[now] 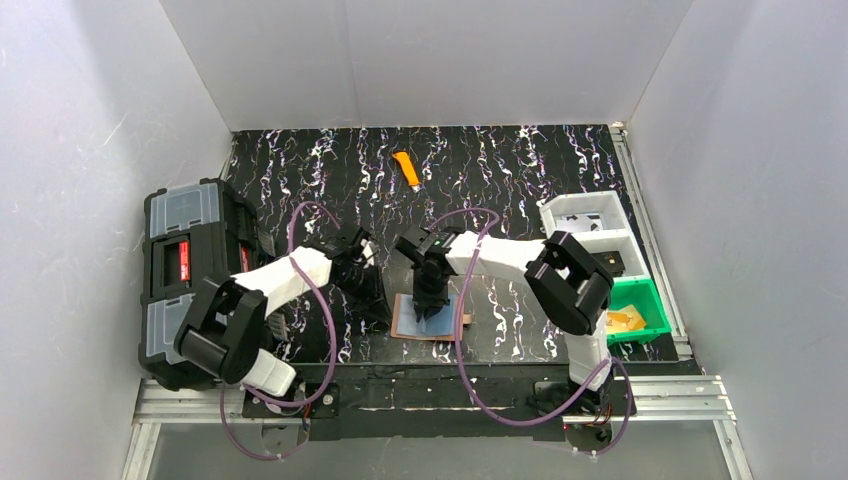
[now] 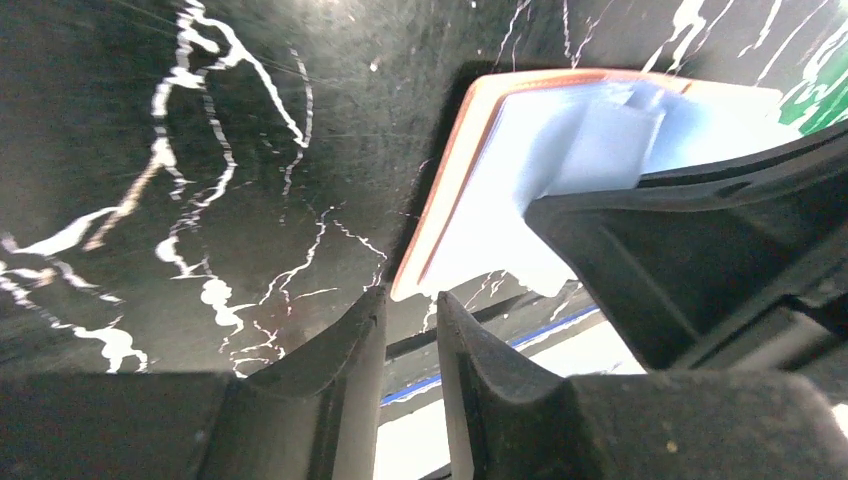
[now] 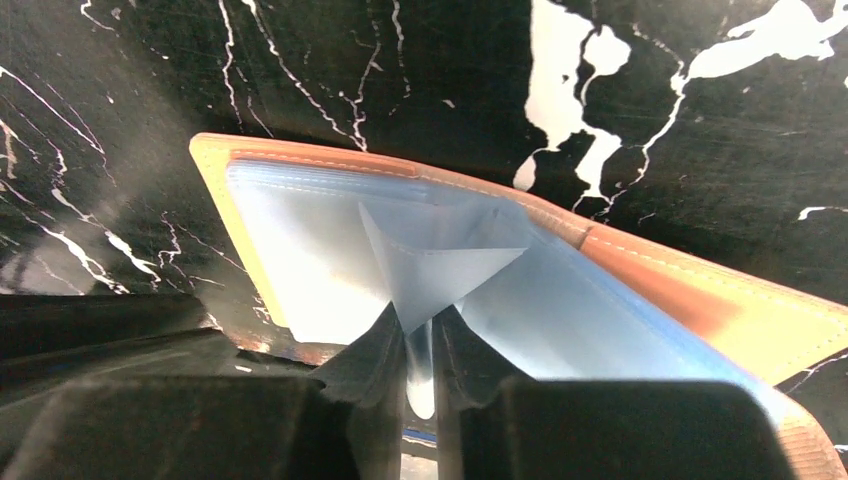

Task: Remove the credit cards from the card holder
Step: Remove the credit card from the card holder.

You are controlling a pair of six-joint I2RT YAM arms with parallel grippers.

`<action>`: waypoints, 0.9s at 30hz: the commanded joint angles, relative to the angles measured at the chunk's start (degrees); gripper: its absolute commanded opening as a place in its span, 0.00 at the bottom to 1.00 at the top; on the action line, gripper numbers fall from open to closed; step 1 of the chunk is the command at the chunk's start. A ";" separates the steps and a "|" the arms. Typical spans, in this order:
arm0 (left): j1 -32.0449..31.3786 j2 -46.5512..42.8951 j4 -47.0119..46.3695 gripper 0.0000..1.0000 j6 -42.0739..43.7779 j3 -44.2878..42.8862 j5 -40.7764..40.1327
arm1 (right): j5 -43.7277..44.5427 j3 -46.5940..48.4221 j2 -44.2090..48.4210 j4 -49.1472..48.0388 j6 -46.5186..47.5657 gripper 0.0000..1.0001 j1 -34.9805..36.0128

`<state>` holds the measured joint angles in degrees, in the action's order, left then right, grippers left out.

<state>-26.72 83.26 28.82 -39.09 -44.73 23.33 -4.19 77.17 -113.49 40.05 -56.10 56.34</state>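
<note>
The brown card holder lies flat near the table's front edge, with its pale blue-grey plastic sleeves on top. My right gripper points down on it. In the right wrist view it is shut on a soft blue sleeve, and the pinched piece stands up as a triangular flap. The holder's tan rim shows behind. My left gripper is at the holder's left corner. In the left wrist view it has a narrow empty gap, just short of the holder's rim. No separate orange-tan card shows.
An orange utility knife lies far back in the middle. A big black toolbox stands at the left edge. White bins and a green bin stand at the right.
</note>
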 commanded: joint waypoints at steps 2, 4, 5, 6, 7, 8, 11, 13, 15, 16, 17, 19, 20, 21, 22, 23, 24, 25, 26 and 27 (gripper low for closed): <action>-4.59 3.16 0.69 0.26 1.87 -3.16 1.44 | -0.59 -8.84 -6.50 -7.68 -0.12 0.12 -0.15; -5.73 4.22 0.43 0.26 1.77 -3.93 0.80 | -1.79 -10.39 -6.20 -9.29 -0.25 0.08 -0.75; -6.20 4.61 0.18 0.26 1.76 -4.20 0.51 | -2.31 -11.02 -6.07 -9.90 -0.36 0.05 -0.90; -6.56 4.93 0.09 0.26 1.71 -4.41 0.23 | -2.56 -11.41 -5.92 -10.26 -0.36 0.04 -1.10; -6.82 5.29 -0.09 0.26 1.71 -4.76 -0.12 | -2.80 -11.81 -5.66 -10.66 -0.41 0.02 -1.28; -7.07 5.53 -0.08 0.26 1.77 -5.02 -0.39 | -3.10 -12.16 -5.55 -11.13 -0.42 0.01 -1.45; -7.77 6.78 -0.19 0.25 2.06 -5.88 -1.16 | -3.89 -13.11 -5.36 -12.21 -0.39 0.01 -2.00; -8.06 7.95 -0.15 0.25 2.23 -6.26 -1.45 | -4.31 -13.47 -5.26 -12.73 -0.26 0.01 -2.18; -8.37 9.00 -0.25 0.25 2.35 -6.55 -1.76 | -4.62 -13.68 -5.12 -13.07 -0.15 0.01 -2.31; -8.57 9.55 -0.37 0.25 2.34 -6.57 -1.87 | -4.74 -13.85 -5.03 -13.24 -0.11 0.01 -2.43; -8.72 10.01 -0.53 0.24 2.34 -6.55 -1.97 | -4.92 -14.00 -4.99 -13.41 -0.02 0.01 -2.52; -9.08 10.93 -1.16 0.23 2.18 -6.59 -1.62 | -5.24 -14.43 -4.75 -14.02 0.00 0.01 -2.63; -9.32 11.13 -1.48 0.21 2.18 -6.56 -1.39 | -5.42 -14.52 -4.65 -14.29 0.00 0.01 -2.63; -9.59 11.25 -1.64 0.20 2.09 -6.63 -1.53 | -5.52 -14.66 -4.51 -14.50 0.04 0.01 -2.63; -9.89 11.41 -1.72 0.19 2.01 -6.80 -1.61 | -5.55 -14.74 -4.46 -14.71 0.18 0.01 -2.66; -10.20 11.49 -1.74 0.18 1.94 -7.08 -1.62 | -5.58 -14.76 -4.32 -14.87 0.26 0.01 -2.64; -10.54 11.56 -1.74 0.17 1.87 -7.32 -1.62 | -5.60 -14.88 -4.22 -15.01 0.28 0.01 -2.64; -10.79 11.63 -1.70 0.17 1.83 -7.52 -1.73 | -5.64 -14.95 -4.13 -15.17 0.34 0.01 -2.64; -11.06 11.73 -1.63 0.17 1.82 -7.68 -1.90 | -5.69 -15.05 -4.04 -15.39 0.40 0.01 -2.64; -11.26 11.65 -1.38 0.17 1.77 -7.84 -2.18 | -5.75 -15.17 -4.02 -15.47 0.50 0.01 -2.64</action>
<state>-35.62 94.00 28.91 -37.06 -51.22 20.56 -15.94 67.18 -109.95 28.82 -56.53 50.85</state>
